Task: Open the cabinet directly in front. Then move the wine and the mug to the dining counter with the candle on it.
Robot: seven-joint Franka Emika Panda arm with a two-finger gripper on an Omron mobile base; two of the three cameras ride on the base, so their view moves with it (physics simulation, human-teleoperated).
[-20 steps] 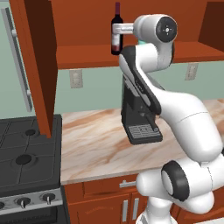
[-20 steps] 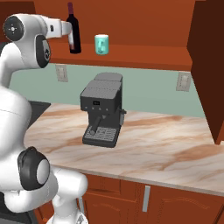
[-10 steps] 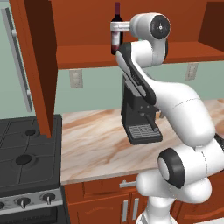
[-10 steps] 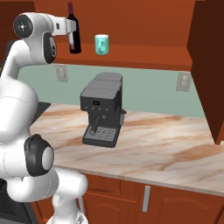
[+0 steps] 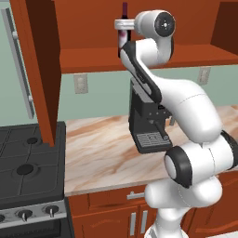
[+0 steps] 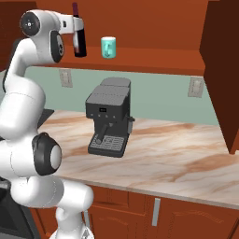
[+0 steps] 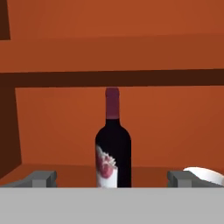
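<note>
The cabinet (image 5: 139, 51) is open, its left door (image 5: 39, 69) swung out. On its shelf stand the dark wine (image 6: 79, 37) bottle and, to its right, the teal mug (image 6: 108, 47). My gripper (image 6: 73, 23) is at the bottle's upper part, open. In the hand view the wine (image 7: 113, 148) stands upright midway between the two fingertips (image 7: 41, 178), a little beyond them, and no contact shows. In the left base view the gripper (image 5: 122, 25) covers part of the wine (image 5: 124, 11). The dining counter and the candle are out of view.
A black coffee machine (image 6: 108, 116) stands on the marble worktop (image 6: 177, 158) right under the shelf, close to my arm. A gas cooktop (image 5: 25, 172) lies at the left. The cabinet's right door (image 6: 221, 70) hangs open over the worktop's right end.
The hand has risen slightly and drawn closer to the wine, with the lower arm swinging. Bottle and mug have not moved. The jaws have stayed open.
</note>
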